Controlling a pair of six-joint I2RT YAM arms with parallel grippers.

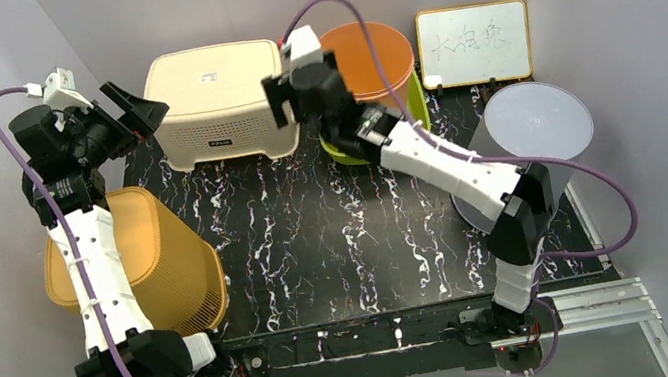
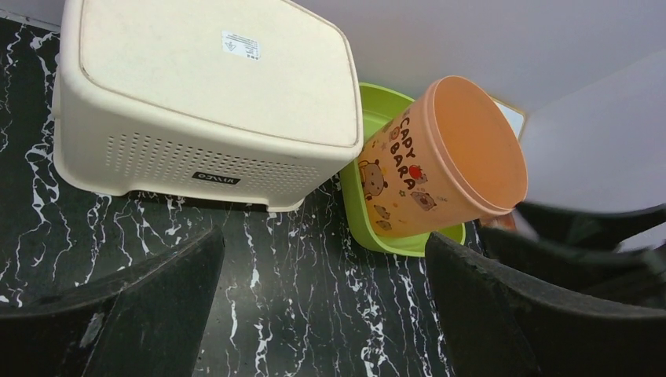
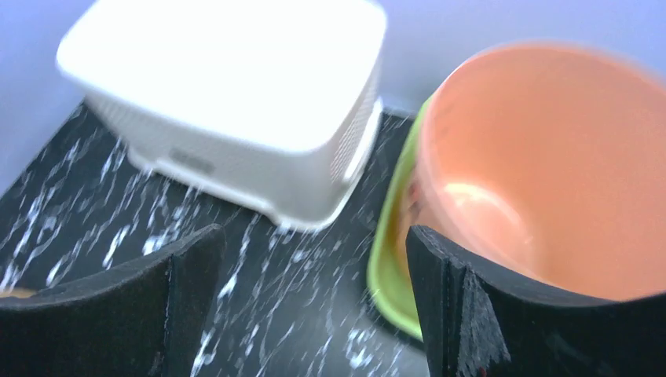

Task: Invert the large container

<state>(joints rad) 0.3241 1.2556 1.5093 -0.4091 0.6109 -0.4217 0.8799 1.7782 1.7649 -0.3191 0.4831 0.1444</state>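
The black marbled surface (image 1: pixel 340 248) carries everything; a mustard mesh basket (image 1: pixel 168 255) stands bottom-up at the left edge, under the left arm; the large cream container (image 1: pixel 213 91) stands bottom-up at the back, left of centre, its label facing upward; a grey round bin (image 1: pixel 537 121) stands at the right edge; an orange bucket (image 1: pixel 385 54) printed CAPY BARA sits in a green basin (image 2: pixel 379 110) just right of the container; a whiteboard (image 1: pixel 474 43) leans at the back right; the left hand (image 2: pixel 322 239) hovers off the container's left end, spread wide, holding nothing; the right hand (image 3: pixel 312 232), near the container's right end beside the bucket, likewise gapes empty.
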